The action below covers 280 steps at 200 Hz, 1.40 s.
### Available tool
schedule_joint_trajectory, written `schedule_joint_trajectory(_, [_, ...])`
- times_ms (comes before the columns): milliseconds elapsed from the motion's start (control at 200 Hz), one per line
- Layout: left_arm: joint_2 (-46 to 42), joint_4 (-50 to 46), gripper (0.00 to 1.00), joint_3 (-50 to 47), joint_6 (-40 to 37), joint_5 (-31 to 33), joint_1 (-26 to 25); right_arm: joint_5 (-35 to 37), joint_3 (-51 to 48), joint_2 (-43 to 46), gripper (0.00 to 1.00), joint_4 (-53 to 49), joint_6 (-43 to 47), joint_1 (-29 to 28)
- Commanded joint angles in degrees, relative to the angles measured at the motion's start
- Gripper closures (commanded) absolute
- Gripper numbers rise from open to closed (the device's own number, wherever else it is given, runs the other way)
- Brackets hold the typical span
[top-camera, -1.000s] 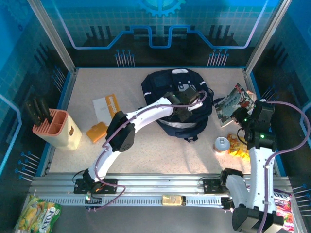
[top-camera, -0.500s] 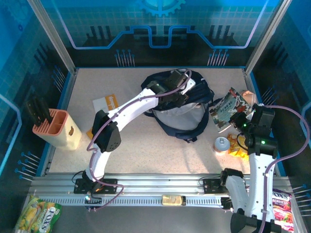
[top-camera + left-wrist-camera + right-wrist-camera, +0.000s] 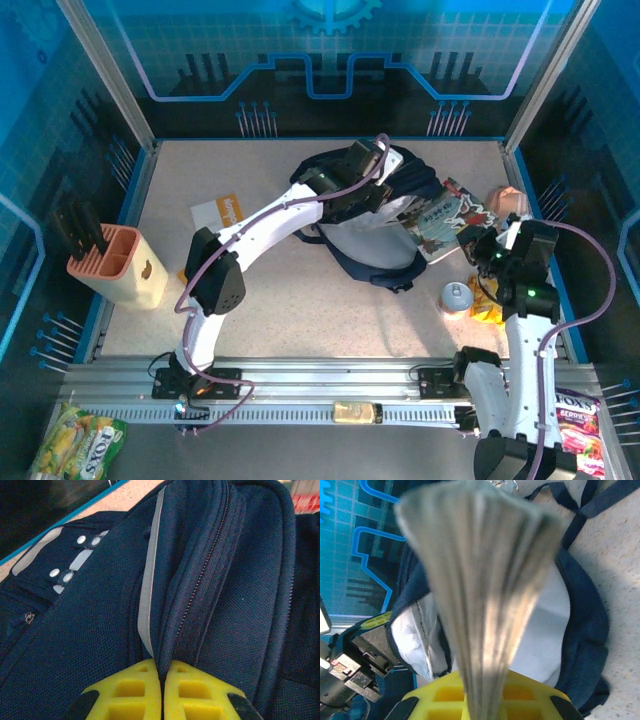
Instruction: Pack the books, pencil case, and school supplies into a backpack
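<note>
Navy backpack (image 3: 365, 236) gapes; right gripper (image 3: 483, 244) clamps book (image 3: 440, 215).

Backpack (image 3: 365, 240) toward twelve o'clock on the table (image 3: 300, 310), book (image 3: 440, 212) tilted at its three o'clock side, pencil case (image 3: 505, 197) just past the book at two o'clock, knife rack (image 3: 112, 265) at nine o'clock, paper sheet (image 3: 218, 213) between rack and backpack

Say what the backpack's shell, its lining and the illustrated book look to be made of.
Backpack: dark navy woven synthetic, probably nylon or polyester, matte; the weave grain and a stitched zipper show. Lining: thin pale grey-white cloth, faintly shiny and creased. Book: paper, with fanned page edges; its printed cover seems lightly glossy.
</note>
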<state>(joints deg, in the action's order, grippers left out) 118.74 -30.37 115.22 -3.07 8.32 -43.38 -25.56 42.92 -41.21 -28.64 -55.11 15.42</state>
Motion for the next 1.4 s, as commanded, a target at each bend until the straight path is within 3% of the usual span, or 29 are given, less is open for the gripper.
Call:
schedule_joint_trajectory(0, [-5.32, 9.84, 0.99, 1.24, 2.14, 1.27, 0.40, -4.26, -3.06, 0.52, 1.00, 9.74, -8.89, -0.98])
schedule_joint_trajectory(390, [-5.36, 9.57, 0.98, 1.20, 3.07, 0.08, 0.32, 1.76, -14.38, -1.74, 1.00, 32.31, -25.61, -10.15])
schedule_joint_trajectory(685, [-5.61, 9.01, 0.97, 0.68, 3.07, -1.11, 0.38, 8.05, -14.01, -10.94, 1.00, 42.18, -25.16, -14.81])
schedule_joint_trajectory(1165, [-6.84, 8.53, 0.97, -0.01, 4.45, -1.30, 0.75, 14.20, -7.37, -40.41, 1.00, 55.71, -23.79, -21.90])
schedule_joint_trajectory(1395, [-7.24, 8.25, 0.97, -0.53, 5.44, -1.46, 1.17, 14.86, 1.36, -52.79, 0.99, 53.09, -25.58, -24.16])
